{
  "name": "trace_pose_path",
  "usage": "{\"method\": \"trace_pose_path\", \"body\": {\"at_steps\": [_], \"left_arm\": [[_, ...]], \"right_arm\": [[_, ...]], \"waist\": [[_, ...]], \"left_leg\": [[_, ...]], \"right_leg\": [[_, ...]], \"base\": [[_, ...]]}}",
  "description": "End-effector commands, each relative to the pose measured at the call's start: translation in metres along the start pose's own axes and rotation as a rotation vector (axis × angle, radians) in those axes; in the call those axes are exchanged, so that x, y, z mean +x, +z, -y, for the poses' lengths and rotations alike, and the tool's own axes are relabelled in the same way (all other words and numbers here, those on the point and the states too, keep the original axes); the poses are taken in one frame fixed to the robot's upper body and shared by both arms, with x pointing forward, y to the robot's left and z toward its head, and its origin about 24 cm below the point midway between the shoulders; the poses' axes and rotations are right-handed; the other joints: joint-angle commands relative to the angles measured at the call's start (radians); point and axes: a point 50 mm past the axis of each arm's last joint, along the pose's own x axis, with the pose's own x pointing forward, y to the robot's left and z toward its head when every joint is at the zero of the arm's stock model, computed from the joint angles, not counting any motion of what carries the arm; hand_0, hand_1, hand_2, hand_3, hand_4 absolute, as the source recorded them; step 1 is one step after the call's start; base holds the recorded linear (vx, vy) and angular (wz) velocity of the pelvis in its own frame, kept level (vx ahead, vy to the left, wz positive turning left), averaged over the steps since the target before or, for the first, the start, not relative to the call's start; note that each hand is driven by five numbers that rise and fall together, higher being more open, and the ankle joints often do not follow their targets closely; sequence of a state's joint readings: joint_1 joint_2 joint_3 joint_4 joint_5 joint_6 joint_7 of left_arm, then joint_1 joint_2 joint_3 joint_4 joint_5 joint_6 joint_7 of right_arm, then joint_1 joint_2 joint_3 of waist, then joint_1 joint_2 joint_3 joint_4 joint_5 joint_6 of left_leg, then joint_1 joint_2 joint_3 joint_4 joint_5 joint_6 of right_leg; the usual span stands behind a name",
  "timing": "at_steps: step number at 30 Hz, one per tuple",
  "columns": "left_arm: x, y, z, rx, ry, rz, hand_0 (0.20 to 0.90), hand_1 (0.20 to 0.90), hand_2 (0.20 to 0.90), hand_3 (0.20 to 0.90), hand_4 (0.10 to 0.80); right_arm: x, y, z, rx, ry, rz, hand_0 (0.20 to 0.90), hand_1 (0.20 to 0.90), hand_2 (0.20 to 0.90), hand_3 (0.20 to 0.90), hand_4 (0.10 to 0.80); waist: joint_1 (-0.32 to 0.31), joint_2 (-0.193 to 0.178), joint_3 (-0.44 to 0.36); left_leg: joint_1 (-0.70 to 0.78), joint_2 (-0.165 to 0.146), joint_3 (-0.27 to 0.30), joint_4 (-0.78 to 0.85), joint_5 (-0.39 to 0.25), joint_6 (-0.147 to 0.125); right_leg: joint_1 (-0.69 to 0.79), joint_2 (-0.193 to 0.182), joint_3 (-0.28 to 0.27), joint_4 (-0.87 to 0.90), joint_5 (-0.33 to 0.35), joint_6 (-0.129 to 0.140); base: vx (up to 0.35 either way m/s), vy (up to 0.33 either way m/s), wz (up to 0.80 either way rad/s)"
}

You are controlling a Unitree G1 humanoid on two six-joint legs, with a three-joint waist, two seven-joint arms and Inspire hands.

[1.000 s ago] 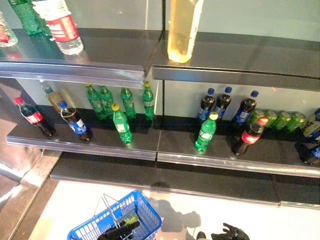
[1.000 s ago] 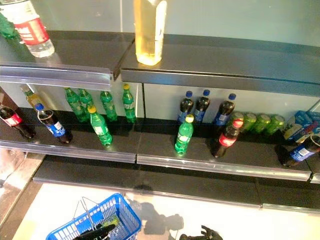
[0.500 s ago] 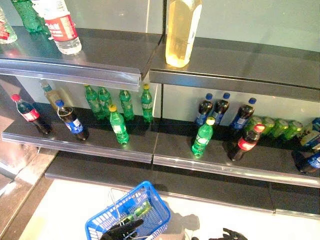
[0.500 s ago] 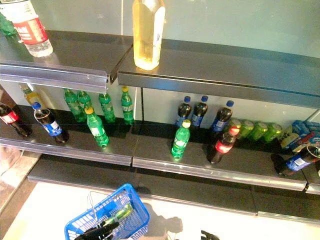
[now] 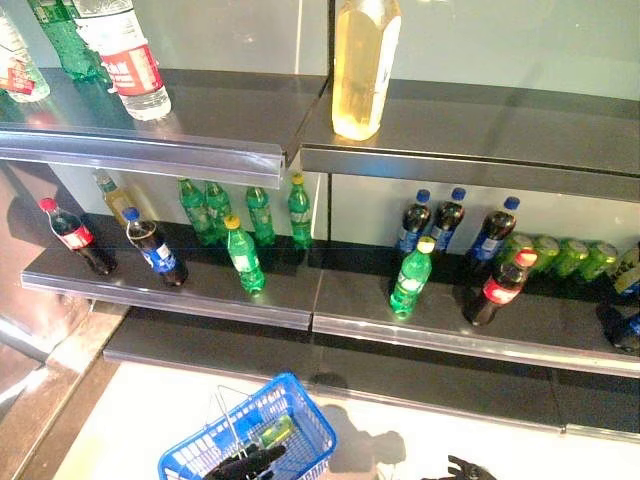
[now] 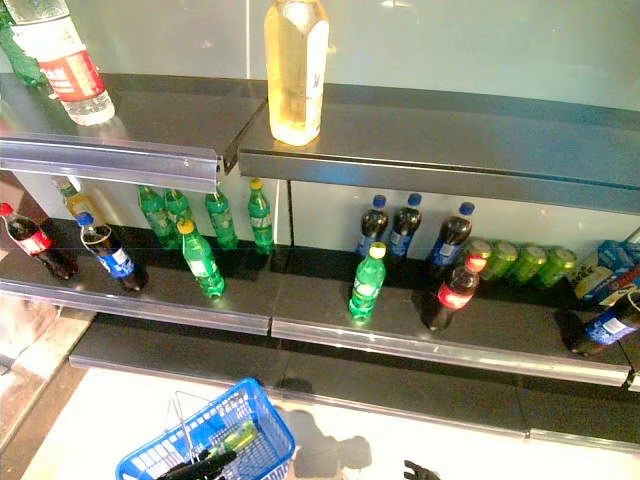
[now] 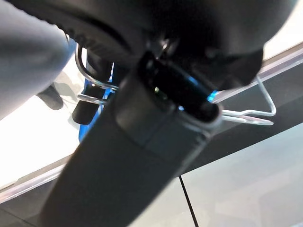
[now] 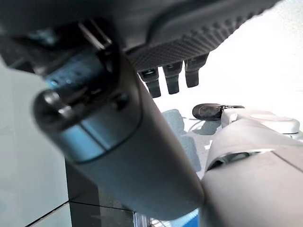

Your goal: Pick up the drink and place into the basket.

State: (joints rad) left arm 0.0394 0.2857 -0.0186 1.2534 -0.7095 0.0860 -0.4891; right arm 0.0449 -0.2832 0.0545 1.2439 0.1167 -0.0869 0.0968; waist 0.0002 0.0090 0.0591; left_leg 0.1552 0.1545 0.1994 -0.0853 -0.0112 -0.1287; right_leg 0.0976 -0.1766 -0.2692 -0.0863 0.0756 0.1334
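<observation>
**While the left hand carries the basket, the pick falls to the right hand: drinks stand above and ahead of it**

Since the left hand (image 5: 245, 465) is clenched on the wire handle of the blue basket (image 5: 310, 410), it is judged unavailable for a pick. The basket hangs low over the floor at the left. One green bottle (image 5: 272, 433) already lies on its side within it.

On the lower shelf (image 5: 350, 300), one green drink (image 5: 245, 257) stands forward of the left-hand row, directly above the basket. Further right, a second green drink (image 5: 411, 278) stands alone near the shelf's front edge. A red-capped cola (image 5: 497, 288) stands just to the right of it. Both are upright, with the long axis vertical and the caps tilted slightly back.

The right hand (image 5: 470, 468) shows at the lower edge. Its fingers are loose and it holds nothing. It lies below both drinks and well apart from them, between the two in line. The cola is marginally the nearer.

The coming reach is therefore judged to run upward and forward. A side-on grasp across the bottle's body is indicated. The basket lies to the left of either drink, so the drink must then travel leftward and downward.
</observation>
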Motion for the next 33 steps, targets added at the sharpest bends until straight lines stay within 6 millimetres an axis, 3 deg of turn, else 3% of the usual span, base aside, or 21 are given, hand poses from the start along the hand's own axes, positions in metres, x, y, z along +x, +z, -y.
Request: {"method": "trace_pose_path", "body": {"at_steps": [1, 13, 16, 21, 24, 27, 30, 33], "left_arm": [[0.01, 0.046, 0.031, 0.057, -0.194, 0.168, 0.3, 0.3, 0.3, 0.2, 0.1], [0.003, 0.047, 0.016, 0.073, -0.143, 0.166, 0.3, 0.3, 0.3, 0.2, 0.1], [0.005, 0.051, 0.022, 0.077, -0.164, 0.175, 0.3, 0.3, 0.3, 0.2, 0.1], [0.02, 0.095, 0.073, 0.111, -0.273, 0.294, 0.3, 0.3, 0.3, 0.2, 0.1], [0.022, 0.101, 0.082, 0.117, -0.287, 0.312, 0.3, 0.3, 0.3, 0.2, 0.1], [0.021, 0.117, 0.094, 0.116, -0.315, 0.368, 0.3, 0.3, 0.3, 0.2, 0.1], [0.018, 0.131, 0.101, 0.095, -0.326, 0.412, 0.3, 0.3, 0.3, 0.2, 0.1], [0.017, 0.132, 0.097, 0.08, -0.325, 0.421, 0.3, 0.3, 0.3, 0.2, 0.1]], "right_arm": [[0.002, 0.014, 0.014, -0.003, -0.035, 0.023, 0.9, 0.9, 0.9, 0.9, 0.8], [-0.001, 0.003, 0.02, -0.006, -0.046, -0.015, 0.9, 0.9, 0.9, 0.9, 0.8], [-0.002, 0.003, 0.024, -0.007, -0.055, -0.013, 0.9, 0.9, 0.9, 0.9, 0.8], [0.005, 0.066, 0.029, 0.014, -0.079, 0.139, 0.9, 0.9, 0.9, 0.9, 0.8], [0.005, 0.08, 0.029, 0.031, -0.087, 0.178, 0.9, 0.9, 0.9, 0.9, 0.8], [0.003, 0.105, 0.033, 0.042, -0.091, 0.279, 0.9, 0.9, 0.9, 0.9, 0.8], [-0.002, 0.128, 0.037, 0.075, -0.085, 0.393, 0.9, 0.9, 0.9, 0.9, 0.8], [-0.006, 0.135, 0.038, 0.085, -0.071, 0.483, 0.9, 0.9, 0.9, 0.9, 0.8]], "waist": [[0.028, -0.007, 0.03], [0.019, -0.017, 0.015], [0.005, -0.008, 0.037], [-0.011, 0.013, 0.174], [-0.012, 0.015, 0.206], [-0.011, 0.013, 0.272], [-0.01, -0.002, 0.316], [-0.003, -0.016, 0.319]], "left_leg": [[-0.026, 0.011, 0.071, -0.002, 0.04, 0.025], [-0.006, 0.015, 0.08, -0.002, 0.033, 0.02], [-0.025, 0.024, 0.083, -0.002, 0.044, 0.014], [-0.18, 0.043, 0.091, -0.002, 0.095, 0.002], [-0.223, 0.042, 0.09, -0.002, 0.106, 0.004], [-0.324, 0.05, 0.074, 0.073, 0.122, 0.003], [-0.443, 0.066, 0.02, 0.272, 0.069, -0.005], [-0.503, 0.065, -0.027, 0.392, 0.013, -0.008]], "right_leg": [[-0.028, -0.078, -0.03, 0.07, 0.003, 0.046], [-0.003, -0.067, -0.02, 0.048, 0.002, 0.044], [-0.037, -0.066, -0.009, 0.054, 0.01, 0.046], [-0.205, -0.079, 0.005, 0.053, 0.076, 0.057], [-0.249, -0.081, 0.007, 0.062, 0.081, 0.058], [-0.371, -0.075, 0.029, 0.193, 0.04, 0.04], [-0.473, -0.076, 0.054, 0.365, -0.031, 0.017], [-0.522, -0.088, 0.079, 0.47, -0.085, 0.004]], "base": [[-0.041, -0.017, 0.0], [-0.002, -0.015, 0.0], [-0.037, -0.002, -0.01], [-0.39, -0.003, -0.02], [-0.164, -0.007, 0.13], [-0.221, 0.011, -0.06], [-0.177, -0.03, 0.02], [-0.089, -0.043, -0.03]]}}
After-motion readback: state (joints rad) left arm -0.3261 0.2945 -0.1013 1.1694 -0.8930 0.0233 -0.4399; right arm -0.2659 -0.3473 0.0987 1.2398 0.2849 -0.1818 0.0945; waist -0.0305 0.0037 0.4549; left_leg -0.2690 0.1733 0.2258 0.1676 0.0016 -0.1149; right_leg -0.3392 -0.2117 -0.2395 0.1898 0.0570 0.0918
